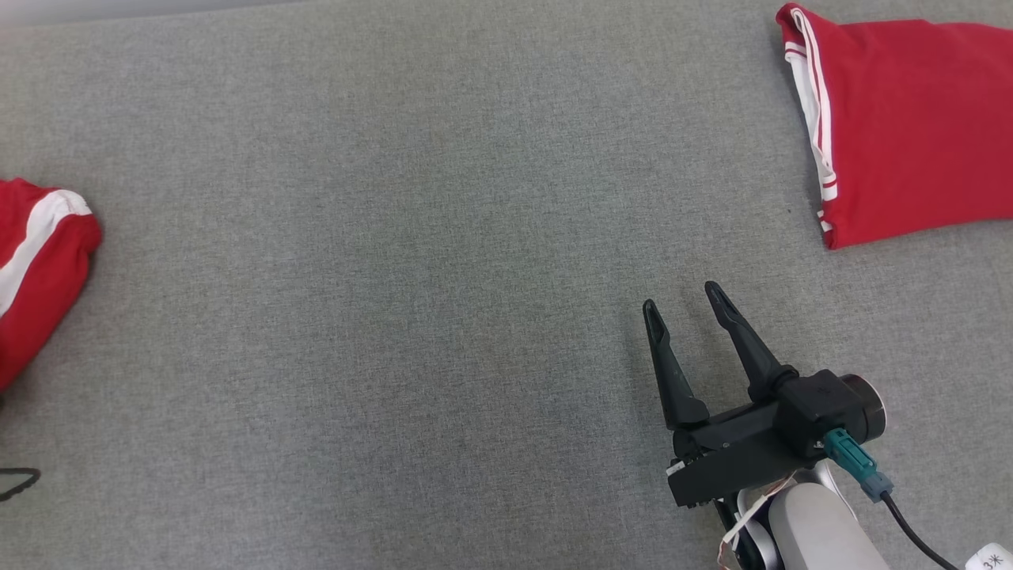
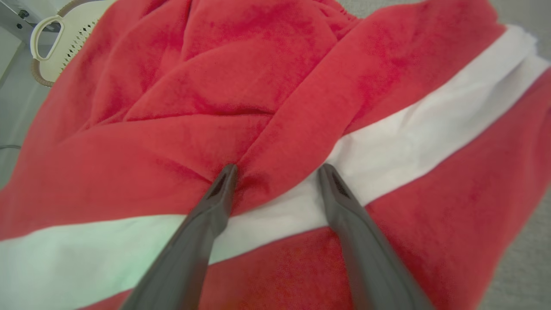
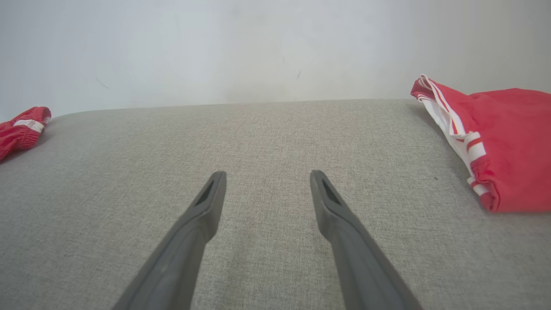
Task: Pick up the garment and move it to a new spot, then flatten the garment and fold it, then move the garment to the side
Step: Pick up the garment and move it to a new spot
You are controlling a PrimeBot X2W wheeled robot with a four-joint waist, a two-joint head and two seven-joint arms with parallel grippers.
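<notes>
A grey woven cloth surface (image 1: 396, 277) spreads across the head view, with a pale wall (image 3: 215, 43) behind it in the right wrist view. The crumpled garment (image 1: 36, 269) lies at the left edge of the head view, cut off by the frame so that only a rounded red lobe with a white band shows. In the left wrist view it is soft, fleecy red cloth in deep folds, crossed by a broad white stripe.

There the left gripper (image 2: 277, 170) has its dark tapered fingers spread wide, with a ridge of red cloth between the tips. Nothing is clamped, and whether the tips press in is hard to tell. A cream perforated object (image 2: 51, 47) with a loop handle is half hidden behind the garment, at upper left.

A folded red garment (image 1: 910, 127), flat with thin white edge stripes, runs off the upper right of the head view. The right gripper (image 1: 681, 297) hovers at lower right over bare cloth, fingers wide apart and holding nothing.
</notes>
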